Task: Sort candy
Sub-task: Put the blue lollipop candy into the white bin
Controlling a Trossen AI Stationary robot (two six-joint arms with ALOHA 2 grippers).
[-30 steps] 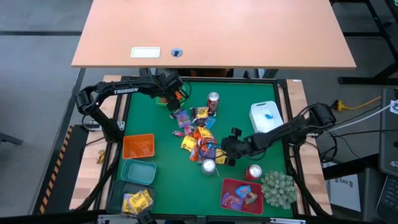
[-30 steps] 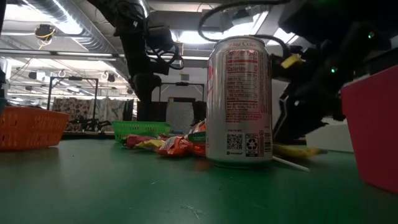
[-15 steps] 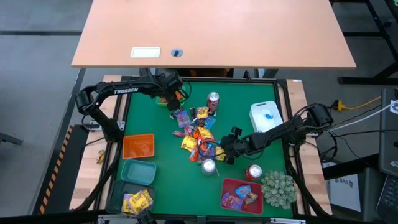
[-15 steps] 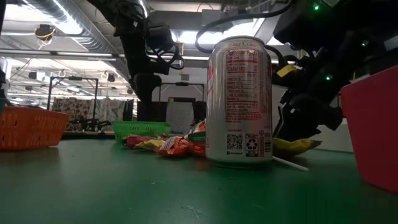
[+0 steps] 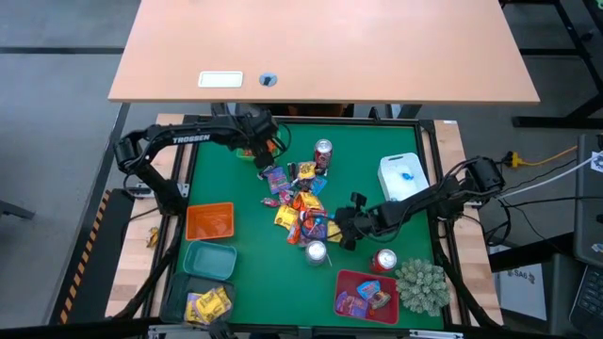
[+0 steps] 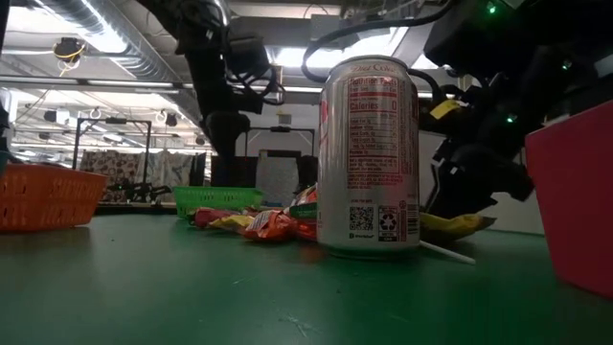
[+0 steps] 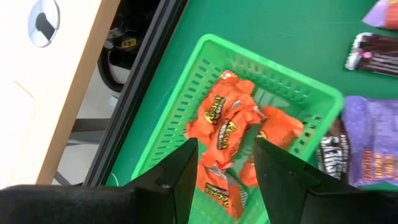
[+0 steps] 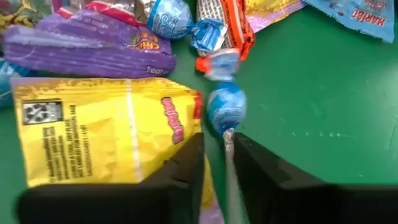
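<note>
Green counter [image 5: 367, 155] carries the candy pile [image 5: 300, 202] mid-field. Right gripper [image 8: 215, 163] is low at its right edge, fingers narrowing around a blue lollipop's [image 8: 226, 107] stick; grip unconfirmed. Next: clamp, lift clear. Left gripper [image 7: 225, 163] hovers open over the far-left green basket [image 7: 314, 93]. That wrist view shows its orange packets [image 7: 227, 118].

The lollipop [image 8: 226, 109] stick runs down out of view between the jaws.
</note>
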